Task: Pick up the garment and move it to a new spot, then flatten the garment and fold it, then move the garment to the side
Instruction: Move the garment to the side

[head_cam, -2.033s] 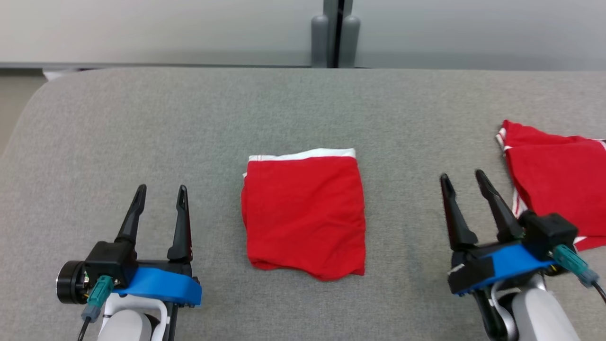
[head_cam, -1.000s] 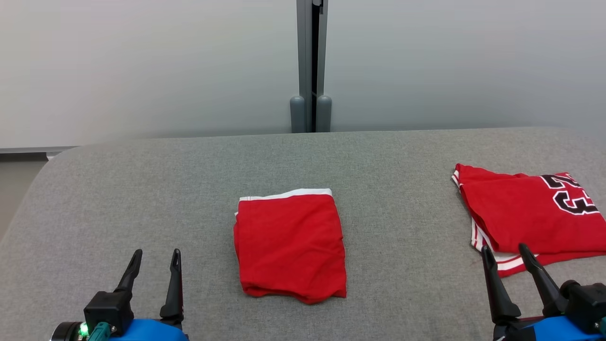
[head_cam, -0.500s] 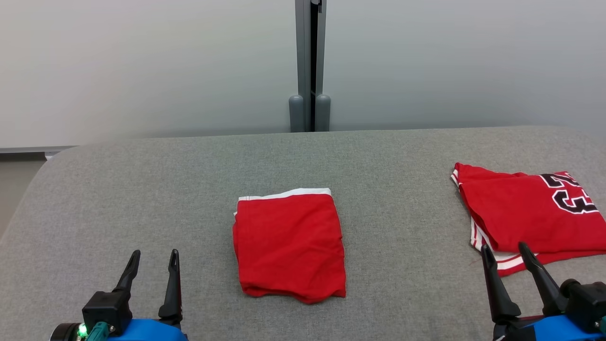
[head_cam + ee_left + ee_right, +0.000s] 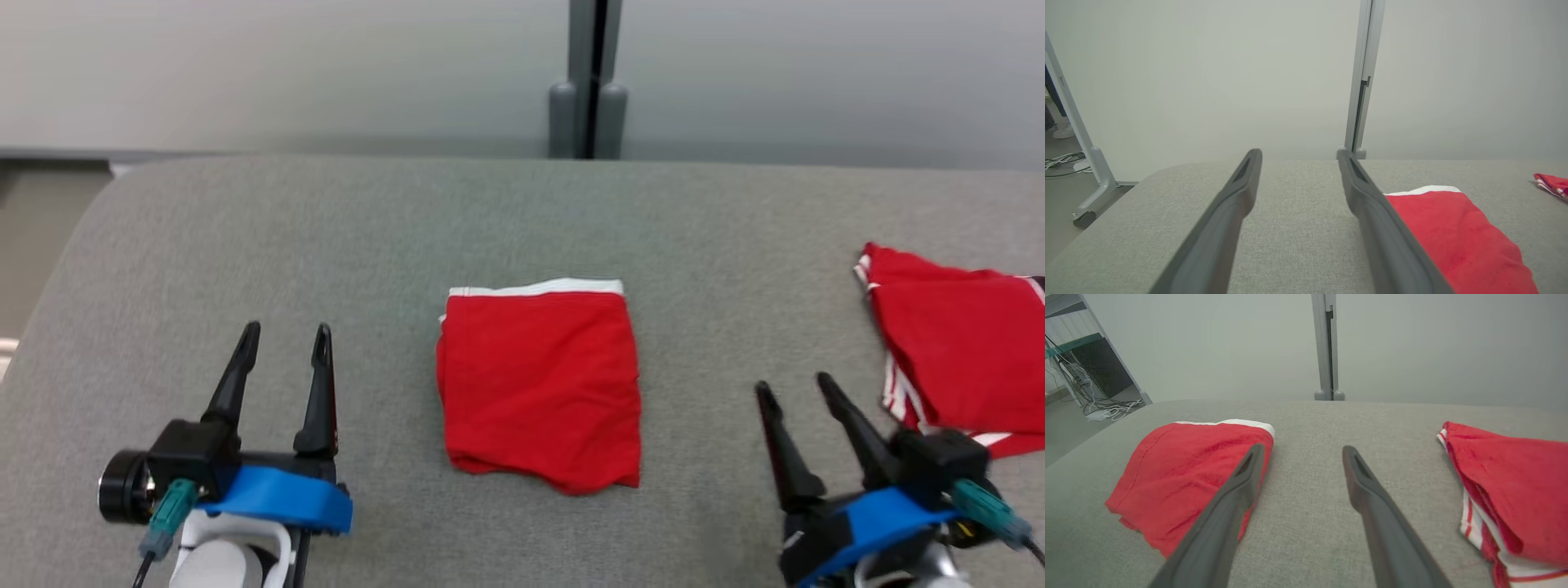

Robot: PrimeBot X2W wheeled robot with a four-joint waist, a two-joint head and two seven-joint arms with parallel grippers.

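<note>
Status: red shorts (image 4: 540, 392) lie folded into a neat rectangle mid-table on the grey padded table (image 4: 326, 229), white waistband (image 4: 539, 287) on the far edge, near hem a bit lumpy. Left gripper (image 4: 286, 328) sits left of them, right gripper (image 4: 793, 384) to their right. Both have fingers spread apart, hold nothing, and stand off the cloth.

My read: the fold looks done, so the remaining step is moving the shorts to the side.

How to do it well:
- Grab through all layers at once. A pinch on the top layer alone peels the fold open.
- In the right wrist view the stack edge is just beside the inner finger, so that arm has the shorter approach.
- Come in low along the table and get one finger under the side edge.
- Better to use both arms, one per side, and lift level. Thin cloth will sag and unfold from a single corner.
- Keep the carry low, then set it down flat before letting go.
- Watch the striped red garment (image 4: 955, 343) at the right edge, close behind the right gripper. If the drop is that side, land beside it without dragging it.

Containers: none visible. Both garments lie straight on the table.
</note>
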